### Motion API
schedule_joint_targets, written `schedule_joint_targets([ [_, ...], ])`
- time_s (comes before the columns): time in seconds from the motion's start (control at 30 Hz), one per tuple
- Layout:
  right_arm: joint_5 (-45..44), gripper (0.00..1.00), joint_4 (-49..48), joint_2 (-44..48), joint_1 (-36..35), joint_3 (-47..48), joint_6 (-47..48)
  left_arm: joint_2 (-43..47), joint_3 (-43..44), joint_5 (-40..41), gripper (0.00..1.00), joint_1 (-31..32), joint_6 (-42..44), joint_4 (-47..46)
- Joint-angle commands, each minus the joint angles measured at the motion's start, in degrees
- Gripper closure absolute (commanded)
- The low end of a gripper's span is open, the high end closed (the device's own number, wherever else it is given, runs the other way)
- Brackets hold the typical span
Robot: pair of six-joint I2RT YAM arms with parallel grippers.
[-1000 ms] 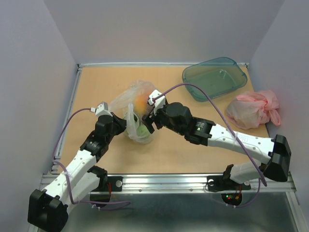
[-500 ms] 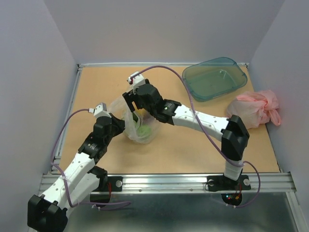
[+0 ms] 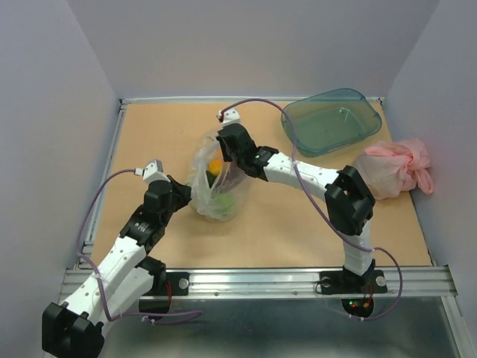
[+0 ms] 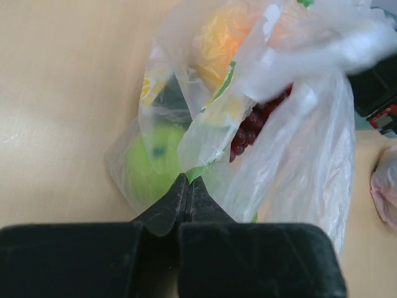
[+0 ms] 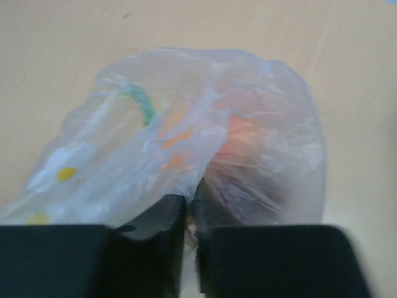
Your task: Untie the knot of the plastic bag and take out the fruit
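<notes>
Nearest me, my left end effector (image 4: pixel 187 180) is pinched tight on a fold of the plastic bag (image 3: pixel 218 188). The bag sits mid-worktop (image 3: pixel 298 231) with the fruit inside: a green one (image 4: pixel 149 169), grapes (image 4: pixel 251 127), an orange one (image 4: pixel 217 37). On the bag's far side my right end effector (image 5: pixel 189 200) is clamped on film too. I can't make out the knot. I reckon I'm spreading the mouth, so pull apart slowly and level, or the thin plastic tears. The teal tray (image 3: pixel 332 119) sits beyond.

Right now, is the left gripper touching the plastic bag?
Touching. The left wrist view shows the left gripper shut, with a fold of the plastic bag pinched between its fingertips.
</notes>
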State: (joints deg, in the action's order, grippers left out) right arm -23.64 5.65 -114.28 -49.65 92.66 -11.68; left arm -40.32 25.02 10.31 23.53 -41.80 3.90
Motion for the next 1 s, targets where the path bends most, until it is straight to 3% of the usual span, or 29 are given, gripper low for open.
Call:
schedule_joint_targets([
  [0.0, -5.5, 0.99, -2.1, 7.8, 3.7, -6.2, -4.2, 0.9, 3.2, 4.8, 1.00, 0.0, -0.7, 0.2],
  [0.27, -6.3, 0.99, -7.0, 23.5, 10.4, -25.3, -13.7, -8.8, 11.8, 6.1, 1.00, -4.4, 4.7, -0.6],
  [0.57, -3.9, 0.99, -12.7, 35.2, 14.3, -43.7, -24.4, -25.1, 35.1, 3.8, 1.00, -13.9, 17.5, -3.5],
  [0.7, 4.9, 0.99, -16.4, 38.2, 14.2, -48.2, -25.1, -29.1, 39.6, -0.3, 1.00, -14.1, 20.4, -8.5],
  [0.87, 15.3, 0.98, -18.2, 39.0, 13.7, -48.8, -18.7, -30.3, 36.3, -8.8, 1.00, -14.1, 19.9, -14.7],
  [0.93, 18.4, 0.85, -17.9, 39.3, 12.9, -48.5, -15.1, -29.4, 33.3, -9.9, 0.95, -14.0, 19.8, -14.2],
  [0.97, 21.1, 0.61, -17.3, 39.7, 12.6, -48.1, -13.9, -28.5, 30.7, -9.2, 0.87, -14.0, 18.6, -13.1],
])
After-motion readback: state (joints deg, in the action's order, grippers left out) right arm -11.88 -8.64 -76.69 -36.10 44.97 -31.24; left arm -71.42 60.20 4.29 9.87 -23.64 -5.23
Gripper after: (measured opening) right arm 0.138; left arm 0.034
